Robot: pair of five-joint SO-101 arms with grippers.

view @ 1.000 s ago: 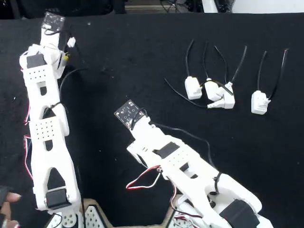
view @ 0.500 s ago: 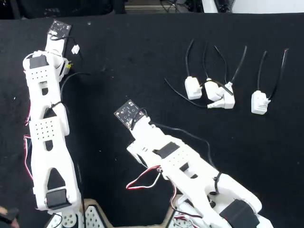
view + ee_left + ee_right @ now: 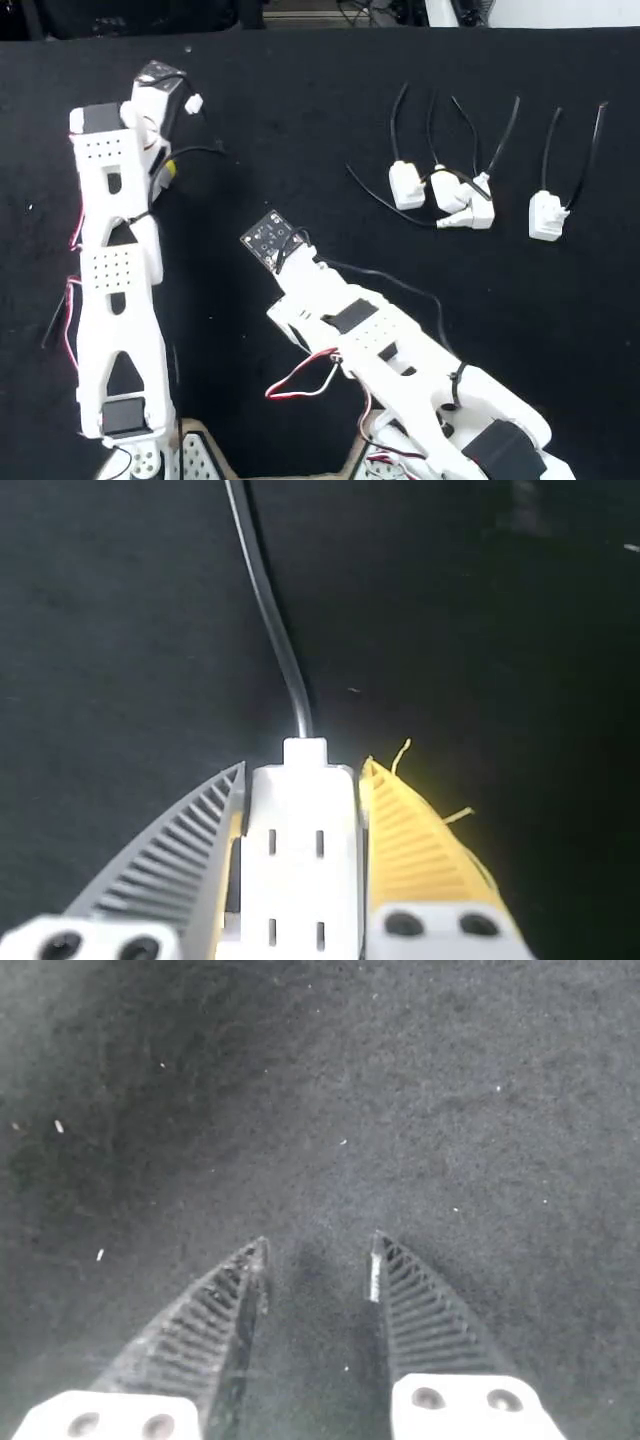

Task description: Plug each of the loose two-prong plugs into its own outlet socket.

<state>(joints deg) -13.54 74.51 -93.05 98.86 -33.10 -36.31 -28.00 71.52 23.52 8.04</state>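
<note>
The black table (image 3: 300, 120) takes up pretty much the whole high view. The left arm (image 3: 112, 290) runs up the left side of the frame, with its wrist in the upper left. The right arm (image 3: 400, 360) comes in from the bottom right and ends around the middle.

The left gripper (image 3: 303, 770) is clamped on a white outlet (image 3: 303, 860), with the grey finger on one side and the yellow one on the other, both tight against it. The outlet's long axis lines up with the fingers. Its slotted face is turned toward the wrist camera, and the cord (image 3: 270, 610) end points out past the fingertips, with the black cord trailing away over the table.

The right gripper (image 3: 320, 1245) is partly open with nothing between the fingers, just bare table under it.

The plugs sit in the upper right of the high view, well away from both arms: one (image 3: 406, 185) on the left, a bunch (image 3: 465, 200) touching each other just beside it, and one (image 3: 545, 215) off to the right. Their cords mostly run toward the top of the frame. I can't tell which way the prongs face.
</note>
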